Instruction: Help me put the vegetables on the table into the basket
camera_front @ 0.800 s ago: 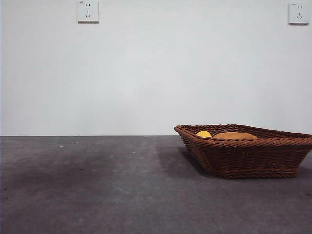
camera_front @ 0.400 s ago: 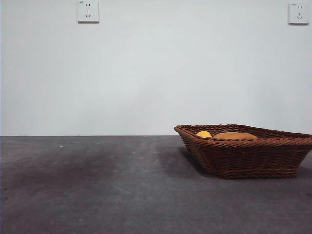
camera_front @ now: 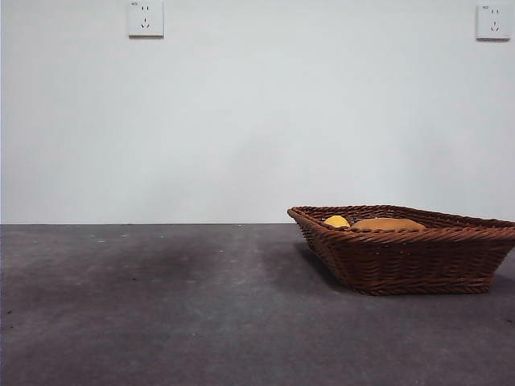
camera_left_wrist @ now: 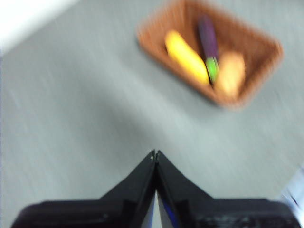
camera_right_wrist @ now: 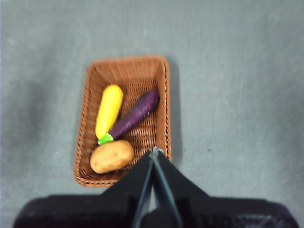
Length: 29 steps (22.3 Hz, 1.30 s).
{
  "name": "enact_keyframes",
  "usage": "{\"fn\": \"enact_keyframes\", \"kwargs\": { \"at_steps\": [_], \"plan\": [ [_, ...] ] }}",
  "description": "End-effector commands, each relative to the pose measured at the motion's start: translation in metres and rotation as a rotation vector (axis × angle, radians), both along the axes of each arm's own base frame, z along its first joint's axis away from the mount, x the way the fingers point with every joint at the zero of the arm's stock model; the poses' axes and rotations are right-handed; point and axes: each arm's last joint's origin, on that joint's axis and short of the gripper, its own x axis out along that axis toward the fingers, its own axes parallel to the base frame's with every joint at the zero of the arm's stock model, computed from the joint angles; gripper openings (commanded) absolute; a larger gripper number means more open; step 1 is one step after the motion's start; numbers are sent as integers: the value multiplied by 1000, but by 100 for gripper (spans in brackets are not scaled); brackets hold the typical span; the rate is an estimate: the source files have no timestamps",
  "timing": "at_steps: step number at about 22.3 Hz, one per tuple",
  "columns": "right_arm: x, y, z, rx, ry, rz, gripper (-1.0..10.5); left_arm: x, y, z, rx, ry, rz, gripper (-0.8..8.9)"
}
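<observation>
Corn (camera_right_wrist: 109, 110), eggplant (camera_right_wrist: 134, 116), potato (camera_right_wrist: 111, 156) all in basket (camera_right_wrist: 163, 102); both end effectors closed

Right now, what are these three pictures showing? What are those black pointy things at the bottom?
They show one table seen by three cameras on a robot with two arms. One camera sits low, level with the table, so the basket looks big. The others ride on the robot's wrists and look down. The black points are its pinchers: the left gripper and the right gripper, both shut and holding nothing. In the basket lie the corn, eggplant and potato. No vegetable shows on the table itself.
</observation>
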Motion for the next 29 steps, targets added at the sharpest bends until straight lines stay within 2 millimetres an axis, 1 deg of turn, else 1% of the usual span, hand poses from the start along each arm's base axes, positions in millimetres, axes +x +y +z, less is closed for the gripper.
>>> {"fn": "enact_keyframes", "kwargs": {
  "at_steps": [1,3,4,6,9,10,12,14,18,20,22,25,27,29],
  "plan": [
    [21,1,-13,-1,90,-10,0,5,9,-9,-32,-143,-127,-4],
    [40,2,-24,-4,145,-10,-1,9,22,-33,-133,-237,-146,-4],
    [49,2,-30,-6,172,-10,-1,9,30,-51,-173,-285,-115,-4],
    [65,3,-40,-8,221,-10,-1,7,46,-94,-225,-382,-7,-4],
    [83,4,-54,-11,277,-10,-1,-9,67,-162,-308,-496,135,-4],
    [87,4,-57,-12,290,-10,-1,-16,72,-181,-332,-522,169,-4],
    [94,4,-63,-13,312,-10,-1,-28,79,-213,-342,-563,225,-4],
    [97,4,-65,-13,322,-10,-1,-35,85,-232,-347,-575,294,-4],
    [103,5,-63,-10,267,-10,-1,-41,91,-254,-311,-589,465,-4],
    [108,5,-60,-7,208,-10,-1,-42,93,-262,-317,-595,517,-4],
    [113,5,-57,-4,145,-10,0,-43,93,-269,-330,-584,526,-4],
    [121,5,-50,1,33,-10,-1,-46,93,-279,-311,-508,547,-4],
    [126,6,-45,5,-37,-10,-1,-48,94,-285,-286,-457,592,-4],
    [129,6,-41,8,-95,-10,-1,-48,95,-286,-292,-443,608,-4]
  ]
}}
